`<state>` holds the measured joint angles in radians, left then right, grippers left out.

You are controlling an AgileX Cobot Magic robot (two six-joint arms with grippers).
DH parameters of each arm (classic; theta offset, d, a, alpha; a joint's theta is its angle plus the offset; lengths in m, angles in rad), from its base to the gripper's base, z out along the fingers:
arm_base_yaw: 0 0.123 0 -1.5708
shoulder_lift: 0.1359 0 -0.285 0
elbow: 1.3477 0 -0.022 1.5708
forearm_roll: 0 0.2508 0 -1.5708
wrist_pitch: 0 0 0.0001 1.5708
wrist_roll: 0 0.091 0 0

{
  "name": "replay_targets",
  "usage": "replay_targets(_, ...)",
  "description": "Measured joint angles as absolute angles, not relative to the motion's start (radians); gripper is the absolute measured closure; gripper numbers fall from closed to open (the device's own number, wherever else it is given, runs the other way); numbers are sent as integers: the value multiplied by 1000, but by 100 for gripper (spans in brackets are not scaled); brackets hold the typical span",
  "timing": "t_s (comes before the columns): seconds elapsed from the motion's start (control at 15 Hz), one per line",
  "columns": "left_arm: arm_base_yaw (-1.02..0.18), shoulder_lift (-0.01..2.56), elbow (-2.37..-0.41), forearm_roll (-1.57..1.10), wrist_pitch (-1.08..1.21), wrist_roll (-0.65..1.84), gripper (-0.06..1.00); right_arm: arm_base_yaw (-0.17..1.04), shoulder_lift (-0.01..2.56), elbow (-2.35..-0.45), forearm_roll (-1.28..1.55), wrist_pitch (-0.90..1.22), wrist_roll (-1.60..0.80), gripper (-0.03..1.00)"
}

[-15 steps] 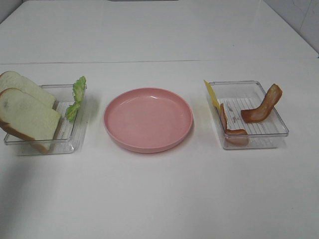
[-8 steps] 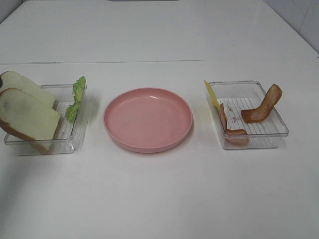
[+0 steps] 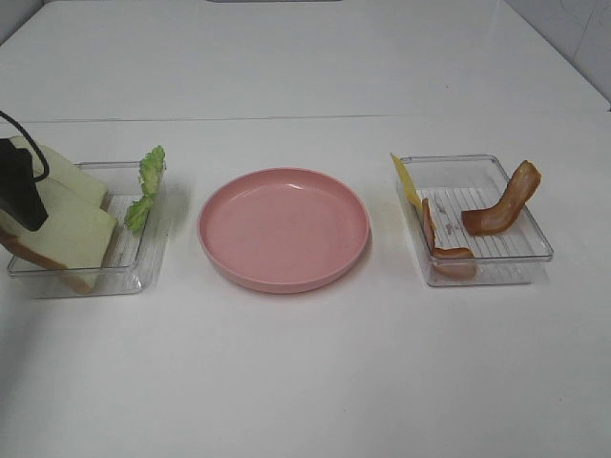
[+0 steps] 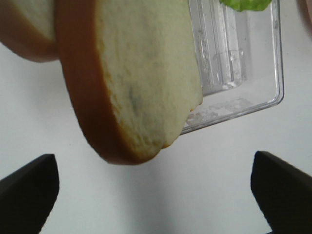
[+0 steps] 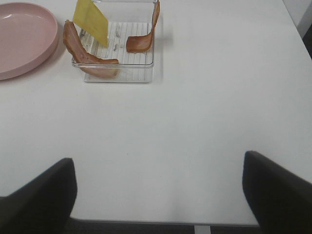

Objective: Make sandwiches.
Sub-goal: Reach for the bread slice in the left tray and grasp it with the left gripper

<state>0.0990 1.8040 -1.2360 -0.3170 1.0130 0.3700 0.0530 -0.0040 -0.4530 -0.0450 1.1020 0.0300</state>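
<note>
Where the two bread slices [image 3: 72, 234] lean in the clear tray [image 3: 143, 272] by the counter's left edge, lettuce [image 3: 148, 181] stands against that tray's inner wall. I read the left gripper [image 4: 156, 192] above the bread, fingers spread wide, gripping nothing. Pink plate [image 3: 284, 229] mid-counter. Second tray [image 3: 496, 277] toward the right edge: cheese slice [image 3: 405, 181], two bacon strips [image 3: 501, 205]. Right gripper [image 5: 158, 192] likewise spread wide, over bare counter near the front edge.

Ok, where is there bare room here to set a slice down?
Bare: the inside of the round pink plate, and the white table in front of it and behind it. Crowded: the left clear plastic tray, with a green lettuce leaf and white bread slices under the left gripper; the right clear plastic tray, with yellow cheese and reddish-brown bacon strips.
</note>
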Motion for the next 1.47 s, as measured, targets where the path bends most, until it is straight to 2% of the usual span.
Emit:
replay_targets(0.87, 104, 1904, -1236, -541, 958, 511, -2, 53, -4, -453, -45, 1102, 30, 8)
replay_targets(1.0, 104, 1904, -1236, -542, 958, 513, 4, 53, -4, -453, -45, 1102, 30, 8)
replay_targets(1.47, 104, 1926, -1236, -547, 918, 513, 40, 53, -4, -453, -45, 1102, 30, 8)
